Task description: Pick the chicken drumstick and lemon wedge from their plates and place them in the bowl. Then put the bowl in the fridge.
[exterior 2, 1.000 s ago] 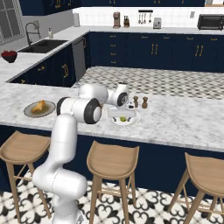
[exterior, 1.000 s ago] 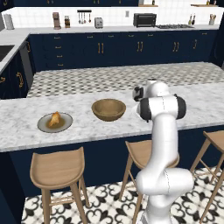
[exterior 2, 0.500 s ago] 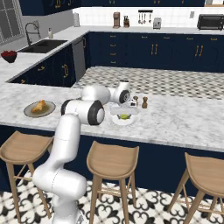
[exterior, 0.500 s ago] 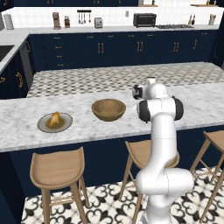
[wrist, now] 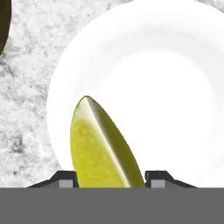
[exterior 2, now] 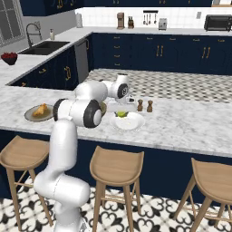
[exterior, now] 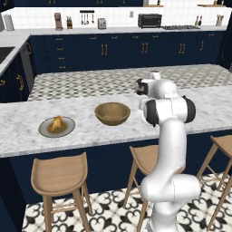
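My fingers (wrist: 112,179) are raised above the white plate (wrist: 175,87), one tip on each side of the lemon wedge (wrist: 98,148). In the hand view the wedge lies between the two tips at about 6 o'clock, with each tip right at its flank, holding it. The wedge is lifted off the plate, its ridge running up toward 11 o'clock.

From the right base view, the white plate (exterior 2: 133,122) sits on the marble worktop (exterior 2: 190,124) with the lemon wedge (exterior 2: 121,114) above its 10 o'clock side, right under my hand. Two small dark shakers (exterior 2: 144,105) stand just beyond the plate at 1 o'clock.

In the left base view, the bowl (exterior: 112,113) sits on the worktop (exterior: 27,131) at 9 o'clock from my hand, near it. The chicken drumstick (exterior: 56,123) lies on the grey plate (exterior: 68,130), further out at 9 o'clock and well apart from the bowl.
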